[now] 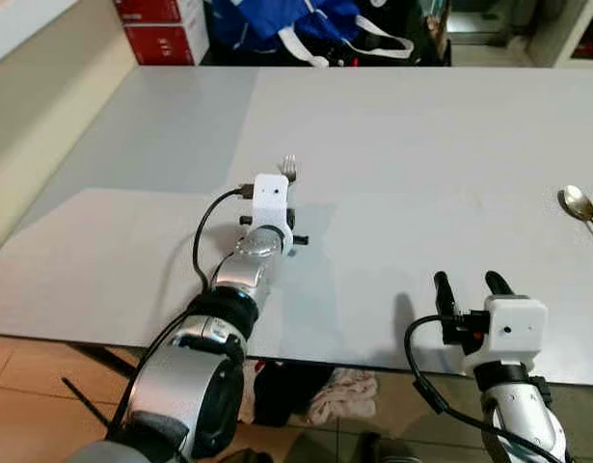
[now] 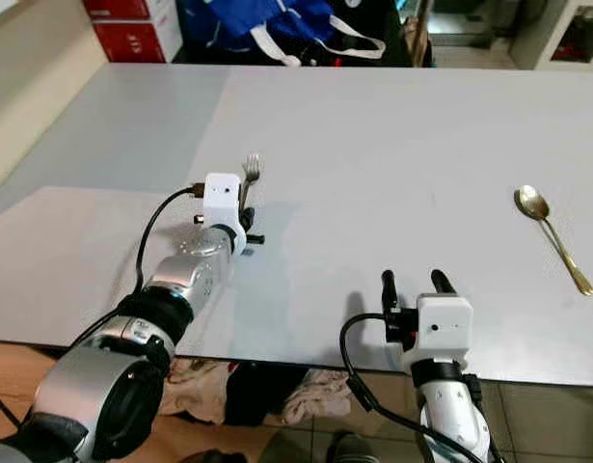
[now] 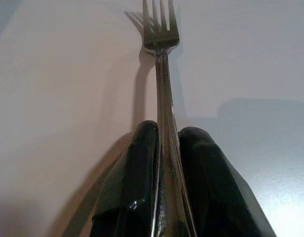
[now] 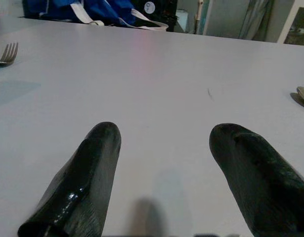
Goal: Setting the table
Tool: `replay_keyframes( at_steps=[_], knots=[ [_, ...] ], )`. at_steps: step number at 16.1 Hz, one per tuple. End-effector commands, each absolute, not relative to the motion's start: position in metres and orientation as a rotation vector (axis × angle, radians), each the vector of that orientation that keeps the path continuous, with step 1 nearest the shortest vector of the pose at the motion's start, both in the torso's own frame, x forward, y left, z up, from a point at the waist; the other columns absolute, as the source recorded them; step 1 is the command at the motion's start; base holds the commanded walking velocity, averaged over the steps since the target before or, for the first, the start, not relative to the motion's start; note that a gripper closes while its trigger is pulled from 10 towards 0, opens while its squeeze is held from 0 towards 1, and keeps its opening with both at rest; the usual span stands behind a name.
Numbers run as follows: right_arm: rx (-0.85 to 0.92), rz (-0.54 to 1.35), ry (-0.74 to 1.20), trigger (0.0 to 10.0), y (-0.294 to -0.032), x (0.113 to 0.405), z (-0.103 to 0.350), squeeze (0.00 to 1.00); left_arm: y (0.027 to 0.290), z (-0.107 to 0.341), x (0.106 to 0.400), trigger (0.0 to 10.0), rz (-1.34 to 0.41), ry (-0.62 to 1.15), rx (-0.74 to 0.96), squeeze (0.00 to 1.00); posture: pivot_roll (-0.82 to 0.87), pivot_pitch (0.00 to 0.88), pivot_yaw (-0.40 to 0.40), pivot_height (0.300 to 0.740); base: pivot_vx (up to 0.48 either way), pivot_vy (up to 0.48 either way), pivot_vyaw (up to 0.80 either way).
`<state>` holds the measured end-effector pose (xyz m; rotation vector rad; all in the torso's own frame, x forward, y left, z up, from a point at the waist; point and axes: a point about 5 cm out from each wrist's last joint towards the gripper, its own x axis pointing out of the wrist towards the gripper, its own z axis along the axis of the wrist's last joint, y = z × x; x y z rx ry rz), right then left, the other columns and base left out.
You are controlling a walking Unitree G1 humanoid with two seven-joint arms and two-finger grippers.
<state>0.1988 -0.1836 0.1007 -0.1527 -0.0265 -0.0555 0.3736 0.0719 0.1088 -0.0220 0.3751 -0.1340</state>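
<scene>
White tabletop (image 1: 392, 125) carries a spoon (image 2: 552, 234) at right. Left gripper (image 3: 164, 143), frame centre-left, is closed on the fork (image 3: 161, 39). Right gripper (image 4: 164, 148) is open, empty. Releasing while still tilted could let the fork slide.

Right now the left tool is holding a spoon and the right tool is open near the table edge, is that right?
Not quite. The left tool is shut on a fork, as the left wrist view shows. The spoon lies on the table. The right tool is open near the edge.
</scene>
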Motion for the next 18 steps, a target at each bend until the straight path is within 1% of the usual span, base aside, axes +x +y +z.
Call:
replay_keyframes(
  at_steps=[1,4,7,10,13,15,18],
  knots=[
    [-0.157,-0.043,-0.023,10.0,-0.182,0.198,0.102,0.00,0.078,0.093,0.367,0.0,-0.118,0.445,0.006,0.00,-0.16,0.079,0.079,0.740,0.000,0.000,0.00],
    [-0.157,-0.046,-0.021,10.0,-0.182,0.197,0.101,0.00,0.089,0.090,0.363,0.0,-0.120,0.450,0.029,0.00,-0.16,0.071,0.086,0.740,0.000,0.000,0.00],
    [-0.155,-0.049,-0.019,10.0,-0.183,0.197,0.101,0.00,0.097,0.083,0.353,0.0,-0.158,0.446,0.068,0.00,-0.15,0.068,0.087,0.740,0.000,0.000,0.00],
    [-0.154,-0.049,-0.020,10.0,-0.183,0.197,0.101,0.00,0.097,0.080,0.346,0.0,-0.195,0.435,0.078,0.00,-0.15,0.071,0.085,0.740,0.000,0.000,0.00],
    [-0.157,-0.048,-0.020,10.0,-0.183,0.197,0.101,0.00,0.099,0.067,0.330,0.0,-0.214,0.462,0.083,0.00,-0.15,0.073,0.080,0.740,0.000,0.000,0.00],
    [-0.159,-0.044,-0.019,10.0,-0.183,0.197,0.101,0.00,0.095,0.058,0.322,0.0,-0.223,0.480,0.074,0.00,-0.16,0.077,0.073,0.740,0.000,0.000,0.00],
    [-0.162,-0.038,-0.017,10.0,-0.183,0.197,0.101,0.00,0.095,0.052,0.316,0.0,-0.227,0.421,0.059,0.00,-0.16,0.079,0.066,0.740,0.000,0.000,0.00]
  ],
)
